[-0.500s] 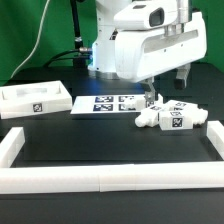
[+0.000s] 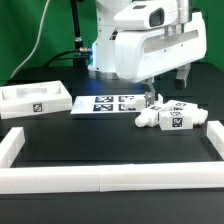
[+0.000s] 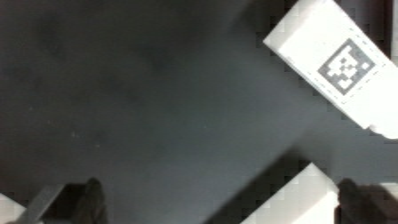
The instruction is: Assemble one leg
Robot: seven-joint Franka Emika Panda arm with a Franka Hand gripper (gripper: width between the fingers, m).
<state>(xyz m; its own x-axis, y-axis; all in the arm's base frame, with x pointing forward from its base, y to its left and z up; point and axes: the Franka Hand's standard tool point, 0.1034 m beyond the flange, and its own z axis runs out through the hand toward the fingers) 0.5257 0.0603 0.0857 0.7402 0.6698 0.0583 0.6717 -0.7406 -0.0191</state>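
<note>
Nothing has visibly moved since half a second ago. The gripper (image 2: 150,98) hangs wide open and empty, fingers (image 3: 75,200) well apart, at 11 o'clock of the leg (image 2: 172,120), which lies among others on the worktop (image 2: 100,145) at the exterior view's 3 o'clock. I judge this the reaching step; next it must centre over one leg and descend.

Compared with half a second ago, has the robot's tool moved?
No. The tool hangs at the same spot over the exterior view's right end of the thin flat white marker board.
</note>
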